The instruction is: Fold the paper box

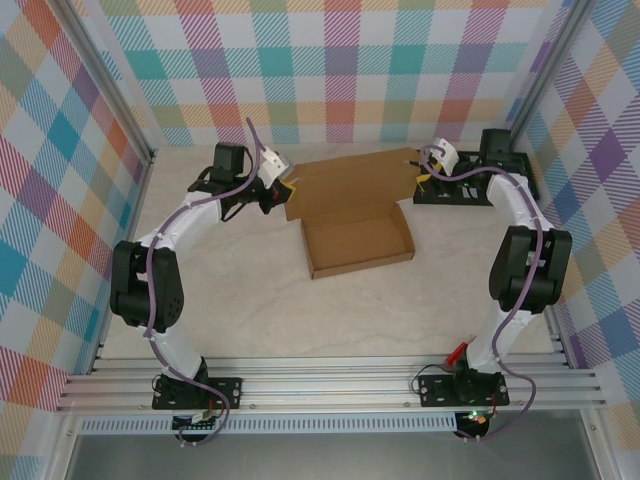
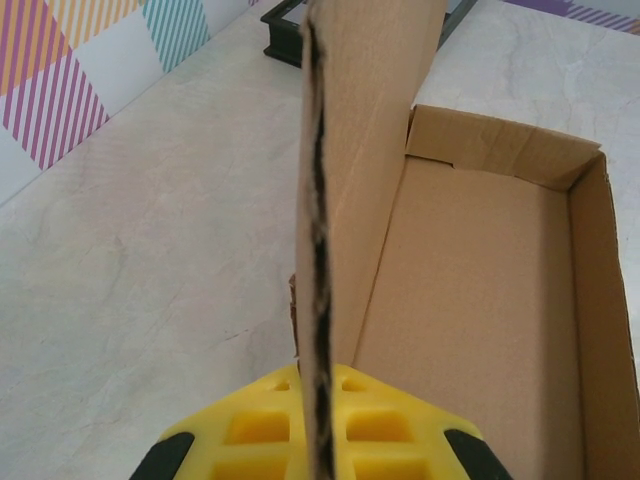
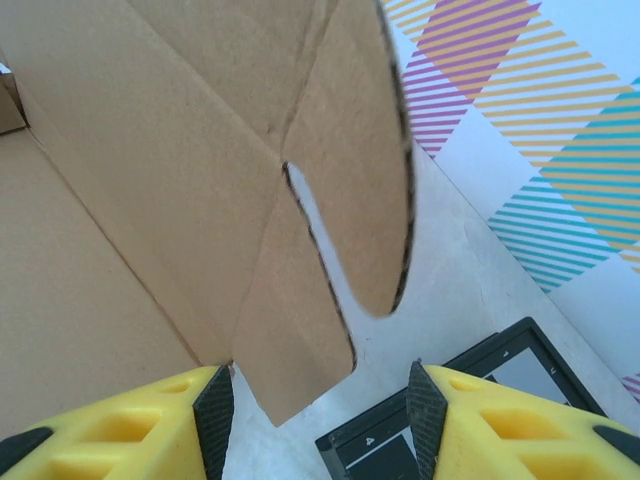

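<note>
The paper box [image 1: 358,245] is a shallow brown cardboard tray in the middle of the table, with its lid panel [image 1: 350,182] raised at the back. My left gripper [image 1: 285,188] is shut on the lid's left edge. In the left wrist view that edge [image 2: 318,230] runs upright between the yellow fingers [image 2: 390,420], with the tray's inside [image 2: 480,320] to the right. My right gripper [image 1: 425,180] stands open at the lid's right end. A pointed side tab [image 3: 290,340] hangs between its spread pads [image 3: 215,415] without touching them, and a rounded flap [image 3: 365,170] rises above.
A black frame fixture [image 1: 470,182] lies at the back right, just under the right gripper, and its corner [image 3: 480,400] is seen below the jaws. Plaid walls [image 1: 330,60] enclose the table. Aluminium rails [image 1: 330,385] run along the near edge.
</note>
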